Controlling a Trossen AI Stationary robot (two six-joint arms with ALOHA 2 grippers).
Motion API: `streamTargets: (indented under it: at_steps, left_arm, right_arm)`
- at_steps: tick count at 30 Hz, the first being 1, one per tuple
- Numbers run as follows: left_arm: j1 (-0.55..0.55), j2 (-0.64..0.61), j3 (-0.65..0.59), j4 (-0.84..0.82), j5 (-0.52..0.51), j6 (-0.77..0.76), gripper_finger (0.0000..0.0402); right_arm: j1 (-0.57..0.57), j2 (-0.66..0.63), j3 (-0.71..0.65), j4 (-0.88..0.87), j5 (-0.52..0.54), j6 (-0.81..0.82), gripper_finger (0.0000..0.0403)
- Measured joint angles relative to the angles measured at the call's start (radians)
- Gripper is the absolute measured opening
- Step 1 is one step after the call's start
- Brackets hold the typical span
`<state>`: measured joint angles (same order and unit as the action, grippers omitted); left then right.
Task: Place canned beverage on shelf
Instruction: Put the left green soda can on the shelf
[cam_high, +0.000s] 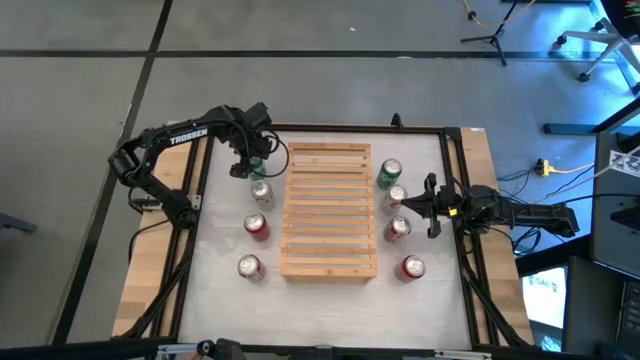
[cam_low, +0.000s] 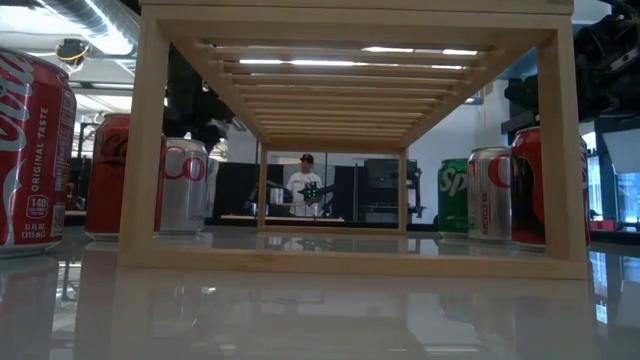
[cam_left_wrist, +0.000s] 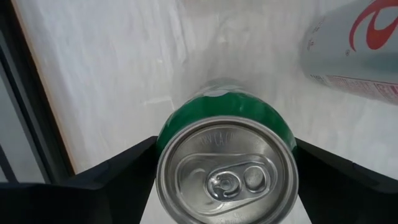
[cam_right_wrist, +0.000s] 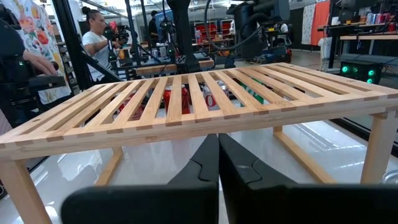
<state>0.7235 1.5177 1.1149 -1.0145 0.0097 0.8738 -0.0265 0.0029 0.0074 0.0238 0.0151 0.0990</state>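
Observation:
The shelf (cam_high: 328, 210), a pale wooden slat rack, stands on its legs in the middle of the white table. My left gripper (cam_high: 252, 162) is at the shelf's far left corner, shut on a green can (cam_left_wrist: 224, 124). My right gripper (cam_high: 398, 203) is shut and empty. It is level at the shelf's right side and points at the shelf (cam_right_wrist: 205, 93), by a silver can (cam_high: 396, 194). In the right wrist view its fingers (cam_right_wrist: 217, 168) are closed together. My left gripper pinches the green can between its two fingers, one on each side of the can's wall just below the top rim (cam_left_wrist: 163, 140). The fingers (cam_left_wrist: 118, 180) come from above, slanting down. The can is upright, its lid up. Its base is on the table.
Left of the shelf stand a silver can (cam_high: 262, 192) and two red cans (cam_high: 257, 227) (cam_high: 249, 266). Right of it stand a green can (cam_high: 390, 173), a silver can and two red cans (cam_high: 398, 229) (cam_high: 412, 268). A person (cam_low: 305, 185) stands in the room behind.

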Motion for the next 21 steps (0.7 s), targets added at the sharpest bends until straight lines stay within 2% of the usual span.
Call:
streamTargets:
  at_steps: [14, 21]
  left_arm:
    - [0.0, 0.0, 0.0, 0.002, -0.001, -0.01, 0.039]
    - [0.0, 0.0, 0.0, 0.001, -0.02, -0.199, 0.0396]
  right_arm:
    - [0.0, 0.0, 0.0, 0.0, 0.0, 0.0, 0.0]
    - [0.0, 0.0, 0.0, 0.0, 0.0, 0.0, 0.0]
